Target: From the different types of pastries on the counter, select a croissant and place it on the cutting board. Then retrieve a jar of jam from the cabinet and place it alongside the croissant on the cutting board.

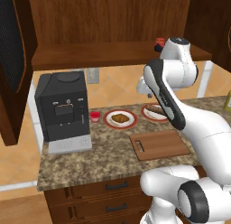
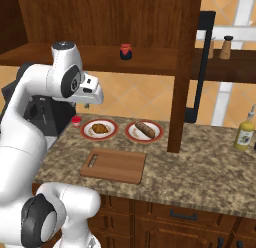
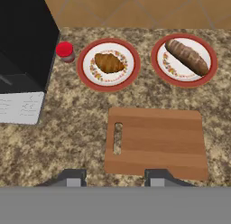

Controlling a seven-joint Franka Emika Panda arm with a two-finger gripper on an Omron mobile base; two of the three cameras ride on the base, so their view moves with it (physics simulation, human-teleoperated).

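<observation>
Gripper (image 3: 113, 175) hangs high over the counter (image 3: 67, 146), jaws parted and holding nothing; we see its two dark tips at the near edge of the cutting board (image 3: 158, 144). Our target, the croissant (image 3: 108, 63), lies on the left red-rimmed plate (image 3: 85, 78), beyond the board's slot end; the longer, darker pastry (image 3: 187, 56) sits on the right plate (image 3: 159, 69), and we leave it alone. We judge the pick not yet begun. To do it well we would centre over the croissant, turn the fingers across its narrow width, descend straight and close gently, since it looks soft and the plate rim stands near. A small red cup (image 3: 65, 51) and the black coffee machine (image 1: 63, 111) crowd the left side, so we keep clear there. The jar of jam (image 2: 125, 51) waits on the cabinet (image 2: 107, 14) shelf above. A yellow bottle (image 2: 245, 130) stands far right on the granite, with tan tiled wall behind.
</observation>
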